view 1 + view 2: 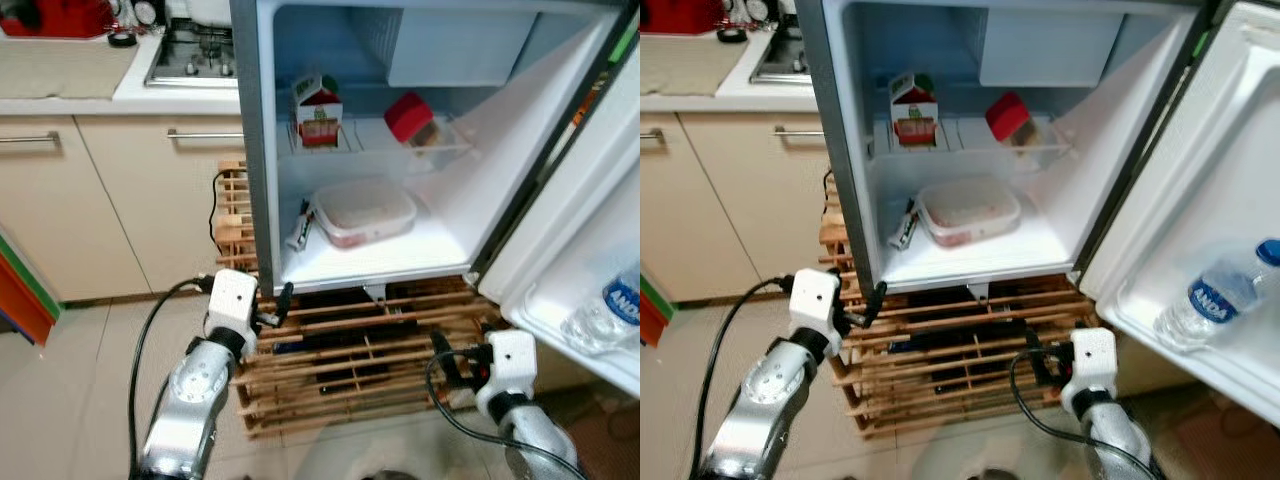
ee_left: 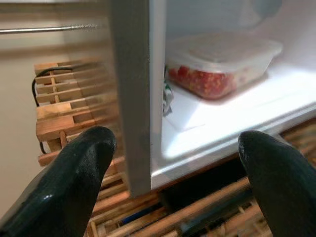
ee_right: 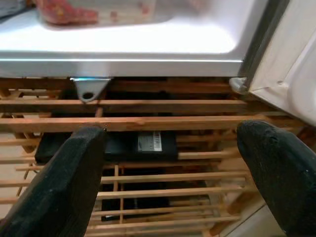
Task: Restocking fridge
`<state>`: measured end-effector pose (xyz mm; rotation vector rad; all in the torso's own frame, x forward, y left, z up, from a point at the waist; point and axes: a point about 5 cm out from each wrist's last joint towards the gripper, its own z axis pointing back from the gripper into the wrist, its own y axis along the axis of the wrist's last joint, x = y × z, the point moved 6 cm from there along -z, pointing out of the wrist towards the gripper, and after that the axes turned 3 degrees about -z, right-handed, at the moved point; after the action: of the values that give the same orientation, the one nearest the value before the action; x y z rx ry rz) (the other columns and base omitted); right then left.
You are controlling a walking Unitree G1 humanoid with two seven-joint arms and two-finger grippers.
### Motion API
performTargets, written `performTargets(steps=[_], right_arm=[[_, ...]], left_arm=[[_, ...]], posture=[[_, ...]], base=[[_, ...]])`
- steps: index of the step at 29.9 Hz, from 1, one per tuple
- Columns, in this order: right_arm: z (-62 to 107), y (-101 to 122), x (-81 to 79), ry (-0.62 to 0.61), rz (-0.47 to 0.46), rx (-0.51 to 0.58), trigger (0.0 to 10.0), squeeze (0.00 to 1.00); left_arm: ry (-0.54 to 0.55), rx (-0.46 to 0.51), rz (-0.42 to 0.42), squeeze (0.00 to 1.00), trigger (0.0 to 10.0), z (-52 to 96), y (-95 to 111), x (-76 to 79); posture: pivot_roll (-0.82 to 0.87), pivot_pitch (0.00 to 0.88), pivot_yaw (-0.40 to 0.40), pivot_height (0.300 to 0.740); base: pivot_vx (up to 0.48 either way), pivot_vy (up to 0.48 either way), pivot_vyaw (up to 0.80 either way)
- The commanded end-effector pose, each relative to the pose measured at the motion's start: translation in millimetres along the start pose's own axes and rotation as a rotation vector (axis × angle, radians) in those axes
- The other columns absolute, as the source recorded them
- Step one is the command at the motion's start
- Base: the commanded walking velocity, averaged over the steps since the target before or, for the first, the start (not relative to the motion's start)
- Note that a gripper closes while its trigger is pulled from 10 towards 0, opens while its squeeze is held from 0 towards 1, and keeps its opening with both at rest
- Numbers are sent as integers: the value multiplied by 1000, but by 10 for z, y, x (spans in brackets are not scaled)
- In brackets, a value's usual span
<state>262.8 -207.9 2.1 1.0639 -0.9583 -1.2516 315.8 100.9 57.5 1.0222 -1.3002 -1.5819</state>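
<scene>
The left tool (image 2: 173, 182) is spread and grips nothing, held low at the bottom left corner of the open fridge (image 1: 262, 200). The right tool (image 3: 175, 173), also spread and unloaded, faces the wooden slat rack (image 1: 350, 370) under the fridge. On the fridge floor lies a lidded clear container (image 1: 365, 212) of red food, with what looks like a small tube (image 1: 300, 230) just beside it. On the shelf above stand a carton (image 1: 317, 112) and a red-lidded jar (image 1: 412, 118). A water bottle (image 1: 1215, 295) stands in the door shelf (image 1: 1140, 310).
</scene>
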Motion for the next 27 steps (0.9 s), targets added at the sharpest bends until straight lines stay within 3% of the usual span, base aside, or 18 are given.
performTargets(steps=[1,27], right_arm=[[-17,21,-38,6,-2,12,10000,0],[-45,32,-32,8,13,24,10000,0]], left_arm=[[16,-3,-22,0,10000,0,8,-73],[20,7,-45,0,10000,-61,37,-72]], posture=[[-65,31,-34,740],[-61,10,-31,740]], base=[[0,0,0],[0,0,0]])
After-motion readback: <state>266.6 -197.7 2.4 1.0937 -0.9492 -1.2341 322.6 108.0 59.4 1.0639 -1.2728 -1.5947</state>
